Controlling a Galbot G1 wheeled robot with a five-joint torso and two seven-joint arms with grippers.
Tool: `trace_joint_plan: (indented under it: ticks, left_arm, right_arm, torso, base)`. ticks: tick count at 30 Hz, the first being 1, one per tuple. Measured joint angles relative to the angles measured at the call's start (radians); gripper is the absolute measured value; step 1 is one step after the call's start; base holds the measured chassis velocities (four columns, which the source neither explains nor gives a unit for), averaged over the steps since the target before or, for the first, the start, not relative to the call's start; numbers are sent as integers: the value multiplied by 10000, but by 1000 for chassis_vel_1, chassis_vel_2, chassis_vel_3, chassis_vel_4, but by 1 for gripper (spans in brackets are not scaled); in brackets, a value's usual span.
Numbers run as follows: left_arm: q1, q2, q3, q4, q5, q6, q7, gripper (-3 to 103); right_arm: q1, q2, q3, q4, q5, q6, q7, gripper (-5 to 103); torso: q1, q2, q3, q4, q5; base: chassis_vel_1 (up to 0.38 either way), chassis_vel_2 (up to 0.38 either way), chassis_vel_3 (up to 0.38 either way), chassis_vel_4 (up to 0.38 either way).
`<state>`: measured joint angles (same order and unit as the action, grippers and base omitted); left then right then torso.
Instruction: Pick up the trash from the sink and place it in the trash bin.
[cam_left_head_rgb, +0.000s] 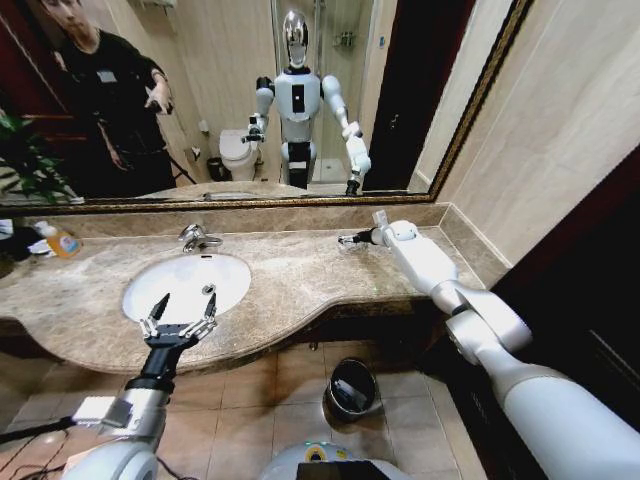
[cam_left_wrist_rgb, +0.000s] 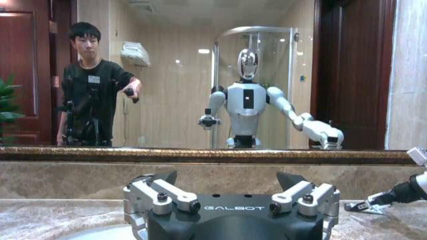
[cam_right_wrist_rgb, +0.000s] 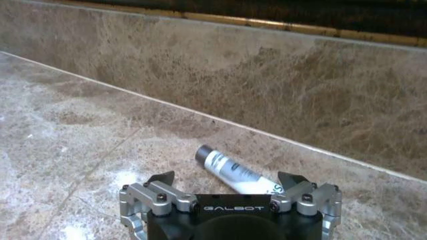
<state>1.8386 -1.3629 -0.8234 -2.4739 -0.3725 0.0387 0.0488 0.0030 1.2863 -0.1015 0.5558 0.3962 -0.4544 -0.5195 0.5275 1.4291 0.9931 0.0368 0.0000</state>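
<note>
A small white tube with a dark cap, a piece of the trash, lies on the marble counter close to the back wall. My right gripper is open, one finger on each side of the tube, not touching it. In the head view that gripper sits low on the counter to the right of the sink. My left gripper hangs open over the basin's front edge, holding nothing; its fingers spread wide. The black trash bin stands on the floor below the counter.
A chrome faucet rises behind the basin. A clear bottle with an orange label stands at the counter's far left. A mirror runs along the back wall and a side wall closes the right end. A person stands in the mirror's reflection.
</note>
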Motion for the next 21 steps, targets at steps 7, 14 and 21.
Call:
trace_joint_plan:
  ticks: [7,14,21]
  left_arm:
    - [0,0,0,0,0,0,0,100]
    - [0,-1,0,0,0,0,0,100]
    - [0,0,0,0,0,0,0,100]
  right_arm:
    - [-158,66,143,10,-72,84,450,100]
    - [-403,-96,101,517,303,-45,1215,76]
    - [-566,-211,85,727,346,-45,1249,54]
  torso:
    - [0,0,-1,0,-1]
    - [0,0,-1,0,-2]
    - [-2,2,-3,-2,-3]
  base:
    - [0,0,0,0]
    - [0,0,0,0]
    - [0,0,0,0]
